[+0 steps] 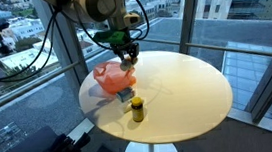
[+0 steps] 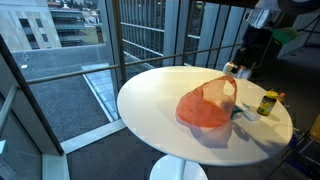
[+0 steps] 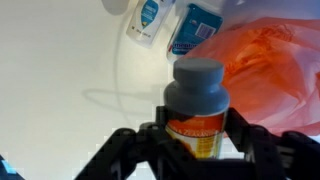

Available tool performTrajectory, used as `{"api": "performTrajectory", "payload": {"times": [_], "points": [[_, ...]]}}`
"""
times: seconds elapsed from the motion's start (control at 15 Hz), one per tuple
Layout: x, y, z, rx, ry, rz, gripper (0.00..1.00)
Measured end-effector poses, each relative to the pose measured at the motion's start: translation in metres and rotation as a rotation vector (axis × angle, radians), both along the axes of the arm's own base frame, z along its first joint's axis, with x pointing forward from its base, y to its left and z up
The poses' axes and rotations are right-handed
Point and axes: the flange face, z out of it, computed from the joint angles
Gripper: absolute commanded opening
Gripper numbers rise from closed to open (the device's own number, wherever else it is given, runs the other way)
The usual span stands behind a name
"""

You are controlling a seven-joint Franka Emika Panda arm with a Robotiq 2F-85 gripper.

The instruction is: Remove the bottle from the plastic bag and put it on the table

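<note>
In the wrist view my gripper (image 3: 196,135) is shut on a bottle (image 3: 197,100) with a grey-blue cap and an orange label, held between the black fingers. The orange plastic bag (image 3: 268,70) lies just beside it on the white table. In both exterior views the gripper (image 1: 127,57) (image 2: 244,68) hangs just above the crumpled orange bag (image 1: 114,78) (image 2: 205,107). The held bottle is small but can be made out there.
A second small bottle (image 1: 137,108) (image 2: 267,103) with a yellow cap and dark label stands on the round white table (image 1: 182,87) (image 2: 150,105). Two small blue-and-white packets (image 3: 150,20) (image 3: 192,32) lie beside the bag. Glass walls surround the table.
</note>
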Motion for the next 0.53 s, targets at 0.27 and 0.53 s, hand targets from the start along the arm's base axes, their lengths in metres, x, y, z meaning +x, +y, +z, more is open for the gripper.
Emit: {"api": "performTrajectory", "payload": {"times": [0.27,0.53], "points": [[0.0,-0.044,-0.003,0.003,0.002,-0.108,0.36],[0.0,-0.079,-0.021,0.003,0.013,-0.183,0.36]]}}
